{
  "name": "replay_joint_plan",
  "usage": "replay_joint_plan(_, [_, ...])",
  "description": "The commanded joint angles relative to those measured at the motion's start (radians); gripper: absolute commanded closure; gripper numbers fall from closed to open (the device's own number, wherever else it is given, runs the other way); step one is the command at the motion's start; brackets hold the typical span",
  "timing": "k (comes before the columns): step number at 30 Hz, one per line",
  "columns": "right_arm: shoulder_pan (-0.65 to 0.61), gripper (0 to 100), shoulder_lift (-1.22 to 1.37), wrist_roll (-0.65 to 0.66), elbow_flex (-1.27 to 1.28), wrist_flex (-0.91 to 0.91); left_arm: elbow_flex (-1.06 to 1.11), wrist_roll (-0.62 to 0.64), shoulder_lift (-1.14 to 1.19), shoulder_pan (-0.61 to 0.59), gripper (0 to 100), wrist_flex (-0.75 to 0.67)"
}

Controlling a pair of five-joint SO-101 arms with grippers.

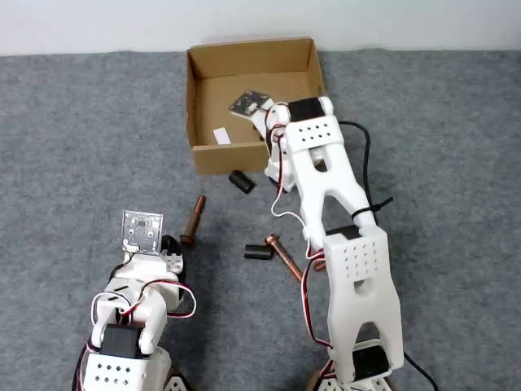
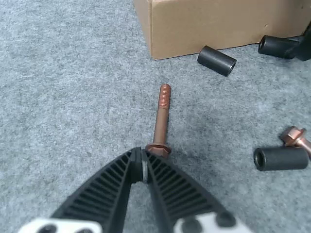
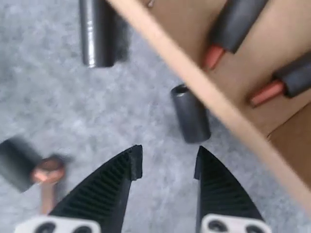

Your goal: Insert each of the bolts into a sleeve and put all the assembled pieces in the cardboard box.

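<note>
A copper bolt (image 2: 160,116) lies on the grey carpet, threaded end toward the cardboard box (image 2: 218,19). My left gripper (image 2: 141,154) is shut, its tips right at the bolt's head; in the high view that bolt (image 1: 194,218) lies just ahead of the left arm. My right gripper (image 3: 168,153) is open over the carpet by the box's front wall (image 3: 194,82), with a black sleeve (image 3: 190,119) lying just beyond its tips. Two bolts in sleeves (image 3: 233,29) (image 3: 286,80) lie inside the box. A second loose sleeve (image 1: 242,181) lies near the box front.
Another sleeve (image 1: 258,252) lies beside a second copper bolt (image 1: 285,257) mid-table, close to the right arm's cables. The right arm (image 1: 326,179) stretches from the front edge to the box (image 1: 252,98). Open carpet lies to the left and far right.
</note>
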Motion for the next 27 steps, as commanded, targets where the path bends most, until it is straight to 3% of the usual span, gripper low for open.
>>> replay_joint_plan(1, [0.025, 82.7, 0.016, 0.038, -0.028, -0.062, -0.004, 0.006, -0.002, -0.003, 99, 0.008])
replay_joint_plan(12, [0.025, 83.1, 0.145, 0.064, -0.028, -0.223, -0.004, 0.006, -0.002, -0.003, 99, 0.008])
replay_joint_plan(15, [0.022, 90.5, 0.156, 0.063, -0.035, -0.214, -0.004, 0.006, -0.002, -0.003, 99, 0.008])
replay_joint_plan(17, [0.013, 99.8, 0.156, 0.064, -0.055, -0.18, -0.004, 0.006, -0.002, -0.003, 99, 0.008])
replay_joint_plan(27, [-0.018, 99.0, 0.096, 0.044, -0.279, 0.183, -0.004, 0.006, -0.002, -0.003, 99, 0.008])
